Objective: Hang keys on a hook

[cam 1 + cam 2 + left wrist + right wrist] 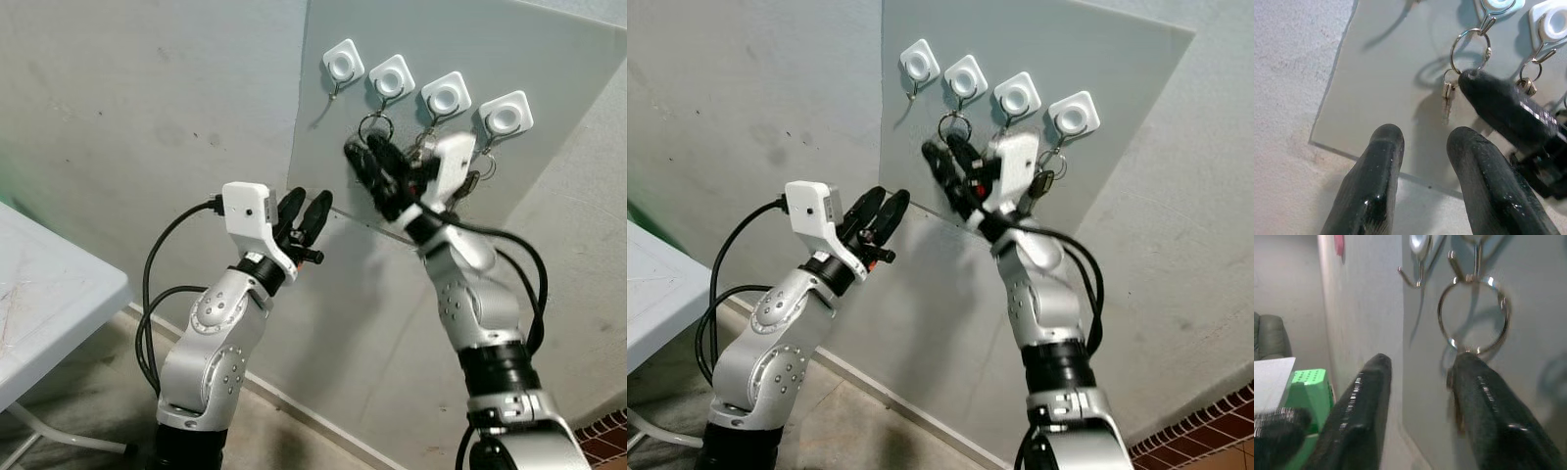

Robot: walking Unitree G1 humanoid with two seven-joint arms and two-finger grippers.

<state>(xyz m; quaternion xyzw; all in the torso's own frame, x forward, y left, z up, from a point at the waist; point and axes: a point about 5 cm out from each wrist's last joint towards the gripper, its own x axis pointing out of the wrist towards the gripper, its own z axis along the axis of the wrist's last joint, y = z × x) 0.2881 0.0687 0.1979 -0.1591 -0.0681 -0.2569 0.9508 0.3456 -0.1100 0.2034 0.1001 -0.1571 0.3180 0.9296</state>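
Right arm raised, forearm angled up toward the grey panel (549,186) on the wall, wrist bent so the right gripper (374,166) points at the hook row along the panel's top edge. Its fingers are spread apart, holding nothing; in the right wrist view one fingertip (1469,363) sits just under the key ring (1472,316), touching or nearly touching its lowest point, while the other finger (1371,382) is off to the side, clear of it.

Four white square hooks along the top edge. The key ring hangs on the second hook (391,78) from the panel's left edge, with a small key (1447,98) dangling below it against the panel. The first hook (343,64) is bare. The third hook (446,96) and fourth hook (506,114) each carry small rings or keys, partly hidden behind the right wrist.

Left arm bent at the elbow, forearm rising toward the panel's lower left corner, white wrist block on top. Left gripper (306,217) hovers just short of the panel's bottom edge, fingers slightly parted, nothing between them; the left wrist view looks up past them at the ring and the right gripper's finger.

White table edge (59,294) at the robot's left. Black cables loop off both forearms. No readable writing or brand marks anywhere.
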